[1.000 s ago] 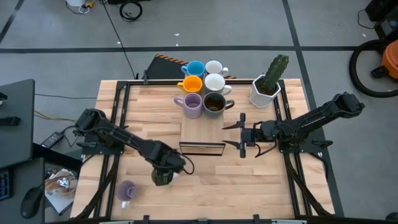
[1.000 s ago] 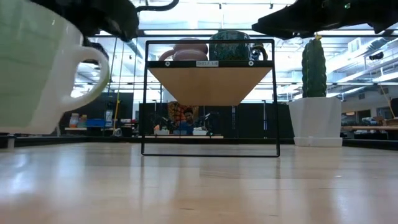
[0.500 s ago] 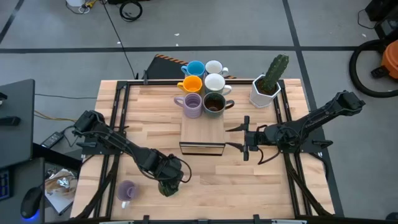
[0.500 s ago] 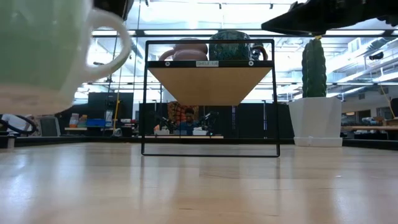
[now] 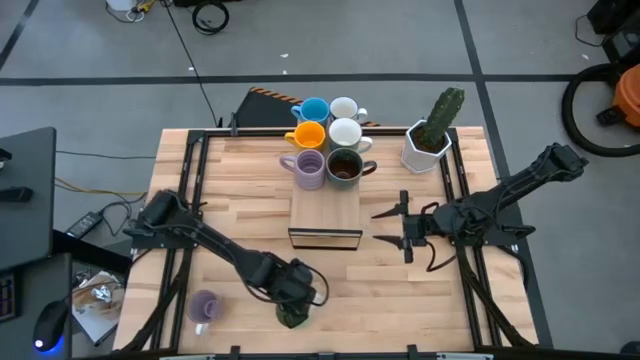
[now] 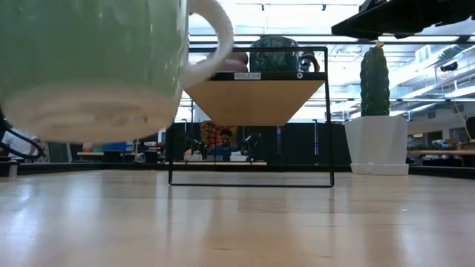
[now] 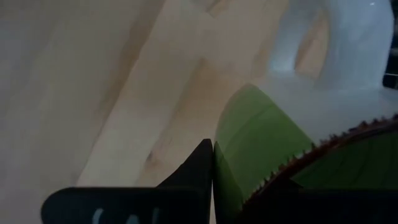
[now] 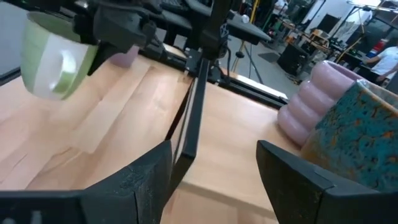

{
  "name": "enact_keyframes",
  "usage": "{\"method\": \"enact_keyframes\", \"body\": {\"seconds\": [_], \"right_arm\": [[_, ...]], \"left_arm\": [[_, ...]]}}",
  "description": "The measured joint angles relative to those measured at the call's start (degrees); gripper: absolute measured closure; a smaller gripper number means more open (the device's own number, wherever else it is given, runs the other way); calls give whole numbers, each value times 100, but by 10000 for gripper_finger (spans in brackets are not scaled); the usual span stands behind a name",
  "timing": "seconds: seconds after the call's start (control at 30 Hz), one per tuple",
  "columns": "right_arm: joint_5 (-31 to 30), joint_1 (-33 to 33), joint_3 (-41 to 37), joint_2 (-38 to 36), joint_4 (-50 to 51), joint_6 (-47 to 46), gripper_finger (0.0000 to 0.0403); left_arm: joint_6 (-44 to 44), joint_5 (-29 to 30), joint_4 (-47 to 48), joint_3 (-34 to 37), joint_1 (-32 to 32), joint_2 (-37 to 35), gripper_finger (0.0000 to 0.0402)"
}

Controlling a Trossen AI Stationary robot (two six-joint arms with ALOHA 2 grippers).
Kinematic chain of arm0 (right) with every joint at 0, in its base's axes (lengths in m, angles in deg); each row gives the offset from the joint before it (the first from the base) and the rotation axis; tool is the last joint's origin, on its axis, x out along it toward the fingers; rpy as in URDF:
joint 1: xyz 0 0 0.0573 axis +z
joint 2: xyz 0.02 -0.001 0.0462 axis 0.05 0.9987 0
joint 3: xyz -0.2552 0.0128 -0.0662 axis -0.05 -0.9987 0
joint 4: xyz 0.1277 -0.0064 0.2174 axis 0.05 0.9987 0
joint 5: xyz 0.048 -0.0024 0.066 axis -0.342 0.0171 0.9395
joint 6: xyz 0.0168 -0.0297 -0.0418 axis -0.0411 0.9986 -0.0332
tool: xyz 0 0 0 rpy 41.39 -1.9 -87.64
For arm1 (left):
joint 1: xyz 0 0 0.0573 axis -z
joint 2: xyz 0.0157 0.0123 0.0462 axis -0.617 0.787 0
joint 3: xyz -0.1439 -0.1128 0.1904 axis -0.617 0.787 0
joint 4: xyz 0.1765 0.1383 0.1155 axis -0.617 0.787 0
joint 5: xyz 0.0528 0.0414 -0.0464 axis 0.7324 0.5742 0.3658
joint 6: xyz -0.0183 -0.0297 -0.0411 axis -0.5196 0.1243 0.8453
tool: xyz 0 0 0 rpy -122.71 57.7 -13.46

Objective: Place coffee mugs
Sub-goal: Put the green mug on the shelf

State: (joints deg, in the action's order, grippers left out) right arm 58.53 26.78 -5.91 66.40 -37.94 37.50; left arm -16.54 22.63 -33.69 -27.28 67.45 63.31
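My left gripper [image 5: 293,305] is shut on the green mug [image 6: 96,67] near the table's near edge, in front of the shelf; the mug also shows in the right wrist view [image 8: 53,56]. My right gripper [image 5: 400,228] is open and empty, just right of the wooden shelf [image 5: 325,215]. A lavender mug [image 5: 310,168] and a dark teal mug [image 5: 344,167] stand on the shelf's far end. Orange [image 5: 308,135], light blue [image 5: 314,110] and two white mugs [image 5: 345,132] stand behind it. Another lavender mug [image 5: 204,305] sits at the near left. My left gripper holds the green mug by its rim wall [image 7: 227,134], one finger [image 7: 193,171] outside and the toothed finger [image 7: 298,163] inside the cup. The fingers come from above, pointing down. The mug hangs roughly upright, clear of the table, its pale handle [image 6: 215,30] sticking out sideways.
A white hexagonal pot with a green cactus [image 5: 432,135] stands at the far right corner. The shelf's black wire frame [image 6: 251,119] stands mid-table. Bare wood lies between the shelf and the near edge [image 5: 400,300].
My left gripper has carried the green mug toward the table's near edge and to the right, keeping it lifted; in the low view it has grown larger and shifted right. My right gripper has drifted slightly right and nearer, staying open.
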Motion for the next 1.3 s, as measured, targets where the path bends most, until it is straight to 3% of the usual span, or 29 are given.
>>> {"method": "enact_keyframes", "body": {"seconds": [0.2,0.47,0.73,1.3], "right_arm": [[4,120,0,-24,27,-38,163],[35,125,0,-24,38,-153,163],[560,125,0,-21,37,-155,163],[651,125,0,-15,-20,-166,163]], "left_arm": [[-53,40,929,-741,-125,544,369],[-107,277,1158,-733,-322,616,369],[-450,440,933,-733,-385,616,365],[-1360,346,584,-726,-482,928,359]]}}
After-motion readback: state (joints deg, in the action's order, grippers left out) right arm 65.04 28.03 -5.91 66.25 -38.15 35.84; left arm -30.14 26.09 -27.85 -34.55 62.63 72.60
